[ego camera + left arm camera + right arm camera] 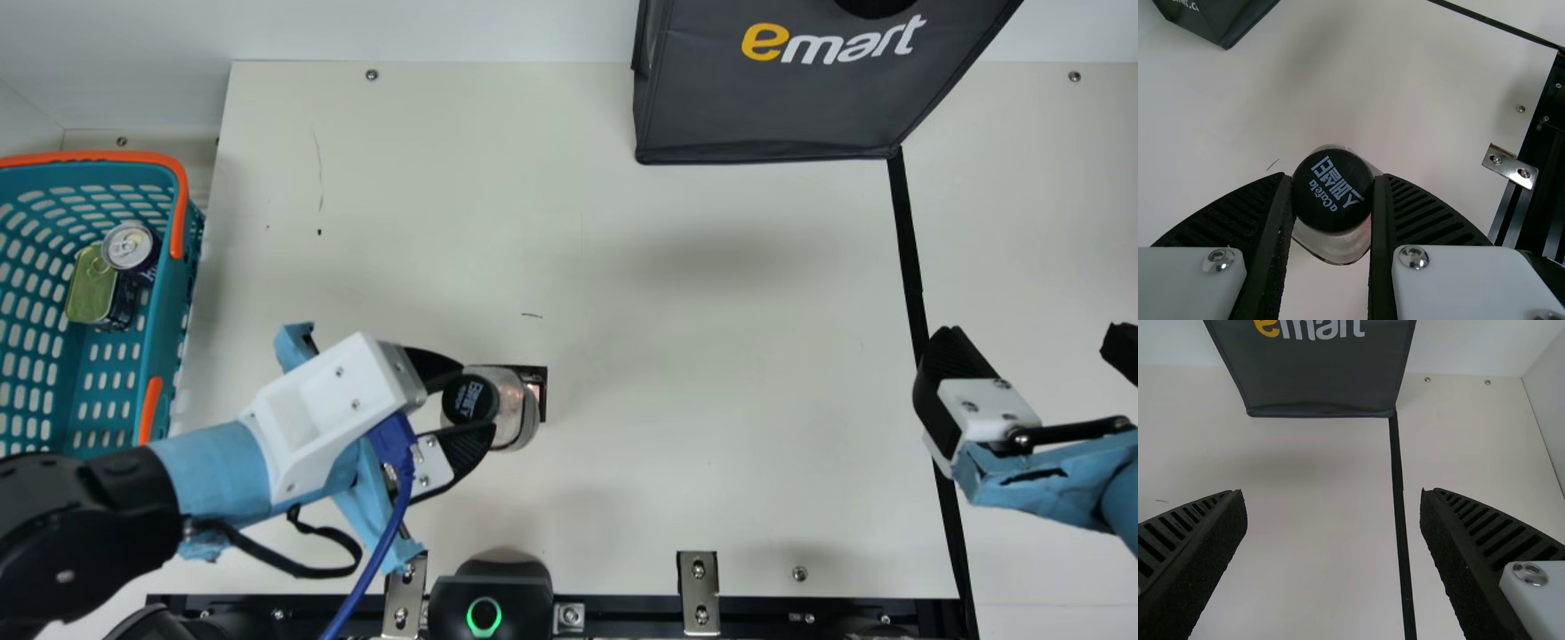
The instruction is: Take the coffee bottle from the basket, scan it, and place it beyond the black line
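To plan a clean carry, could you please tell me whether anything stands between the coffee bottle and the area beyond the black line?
Yes: straight across from the coffee bottle, the right pincer hangs open over the black line. Nearer the dark bag, nothing visible stands between bottle and line.

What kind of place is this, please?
It looks like a mock shop checkout on a robot test table: a shopping basket with cans, a dark store bag, and a robot gripper holding a bottle.

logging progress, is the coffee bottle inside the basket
No, the left end effector holds the coffee bottle over the table, outside the basket.
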Controlling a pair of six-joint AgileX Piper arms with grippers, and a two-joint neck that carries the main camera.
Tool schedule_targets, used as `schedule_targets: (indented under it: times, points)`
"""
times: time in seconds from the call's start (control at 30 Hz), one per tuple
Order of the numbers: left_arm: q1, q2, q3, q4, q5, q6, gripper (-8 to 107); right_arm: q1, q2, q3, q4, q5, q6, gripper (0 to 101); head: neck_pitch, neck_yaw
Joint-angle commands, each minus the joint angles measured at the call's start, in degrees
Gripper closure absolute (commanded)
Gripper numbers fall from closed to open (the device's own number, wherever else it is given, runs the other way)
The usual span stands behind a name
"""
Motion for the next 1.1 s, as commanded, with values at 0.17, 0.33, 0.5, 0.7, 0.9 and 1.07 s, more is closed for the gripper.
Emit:
schedule_targets:
  times: [0.17,0.33,0.5,0.7,0.9,1.07]
  points:
    - [3.08,1.99,-2.45,-2.87,0.39,4.23,89,0.0,0.0,0.0,0.0,0.0,0.0,10,-1.48,0.09]
    - [5.43,3.98,-4.16,-4.76,0.6,7.34,89,0.0,0.0,0.0,0.0,0.0,0.0,10,-1.48,0.09]
    - [6.33,6.9,-6.16,-5.66,-0.21,8.82,89,0.0,0.0,0.0,0.0,0.0,0.0,10,-1.48,0.09]
    - [4.86,11.77,-9.43,-5.13,-2.63,7.77,89,0.0,0.0,0.0,0.0,0.0,0.0,10,-1.48,0.09]
    - [2.46,17.42,-13.39,-3.24,-5.65,4.72,89,0.0,0.0,0.0,0.0,0.0,0.0,10,-1.48,0.09]
    - [0.77,21.84,-16.71,-1.34,-7.64,1.66,89,0.0,0.0,0.0,0.0,0.0,0.0,10,-1.48,0.09]
